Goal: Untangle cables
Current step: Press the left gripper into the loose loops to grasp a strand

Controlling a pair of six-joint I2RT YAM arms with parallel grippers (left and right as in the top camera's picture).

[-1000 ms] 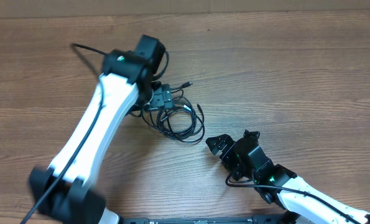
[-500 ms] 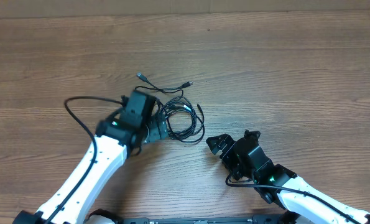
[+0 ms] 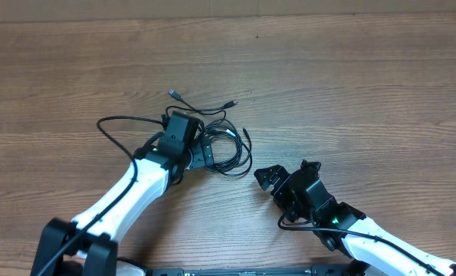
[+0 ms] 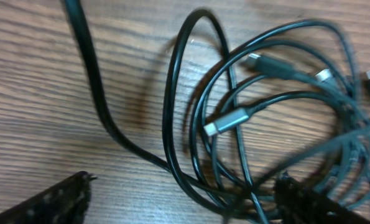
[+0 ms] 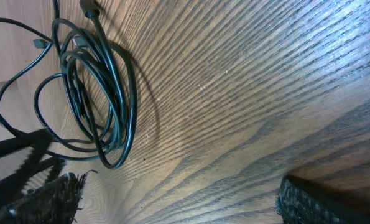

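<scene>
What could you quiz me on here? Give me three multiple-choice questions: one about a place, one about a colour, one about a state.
1. Where on the brown wooden table does the tangle of thin black cables lie?
A. at the left gripper
B. in the far right corner
C. hanging off the near edge

2. What colour is the left arm's long shell?
A. white
B. red
C. yellow

3. How is the right gripper?
A. shut on a cable
B. open and empty
C. shut on nothing

Answers: 1 A, the left wrist view shows the tangle between that gripper's spread fingers. 2 A, the overhead view shows it white. 3 B, its fingers stand wide apart over bare wood.
</scene>
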